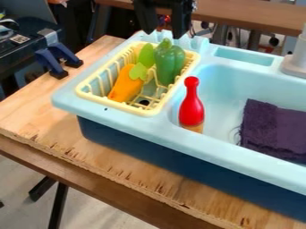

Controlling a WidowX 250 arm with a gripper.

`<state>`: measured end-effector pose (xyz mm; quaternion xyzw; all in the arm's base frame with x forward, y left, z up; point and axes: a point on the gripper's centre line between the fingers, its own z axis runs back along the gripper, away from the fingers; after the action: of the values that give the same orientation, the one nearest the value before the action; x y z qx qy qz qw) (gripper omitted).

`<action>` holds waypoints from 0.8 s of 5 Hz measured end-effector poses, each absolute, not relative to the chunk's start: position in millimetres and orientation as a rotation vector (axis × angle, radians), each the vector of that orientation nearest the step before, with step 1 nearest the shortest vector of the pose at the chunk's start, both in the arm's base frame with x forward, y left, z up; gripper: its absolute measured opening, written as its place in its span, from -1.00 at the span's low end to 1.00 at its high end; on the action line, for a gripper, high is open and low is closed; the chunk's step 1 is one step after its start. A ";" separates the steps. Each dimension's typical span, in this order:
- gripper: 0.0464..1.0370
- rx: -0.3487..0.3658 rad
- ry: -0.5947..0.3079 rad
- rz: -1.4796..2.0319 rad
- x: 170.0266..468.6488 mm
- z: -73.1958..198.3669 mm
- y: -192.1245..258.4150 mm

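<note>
The gripper (163, 35) hangs at the top of the view, its two fingers spread apart with nothing between them, above the back of the drying rack. Just below it a green pepper (170, 62) stands in the yellow rack (113, 105). Left of the pepper, an orange carrot (125, 84) with flat green leaves leans in the same rack. A red bowling-pin-shaped toy (192, 105) with a tan base stands in the sink (224, 80), near its front left corner. A dark purple cloth (272, 129) lies on the sink floor at the right.
The light blue sink unit has a raised back edge with notches and a grey faucet (297, 62) at the back right. Blue clamps (58, 59) grip the wooden table (42, 109) at the far left. Another wooden surface (251, 17) runs behind the sink.
</note>
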<state>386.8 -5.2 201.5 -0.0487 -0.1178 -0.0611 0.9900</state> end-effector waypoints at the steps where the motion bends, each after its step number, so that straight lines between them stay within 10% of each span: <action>1: 0.93 -0.100 -0.227 -0.097 390.9 195.0 -2.6; 3: 0.85 -0.103 -0.195 -0.083 398.1 184.3 -2.2; 4: 0.30 -0.101 -0.181 -0.078 399.1 178.8 -1.0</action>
<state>399.1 -1.0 178.8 -0.0503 -0.0904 -0.0391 0.9939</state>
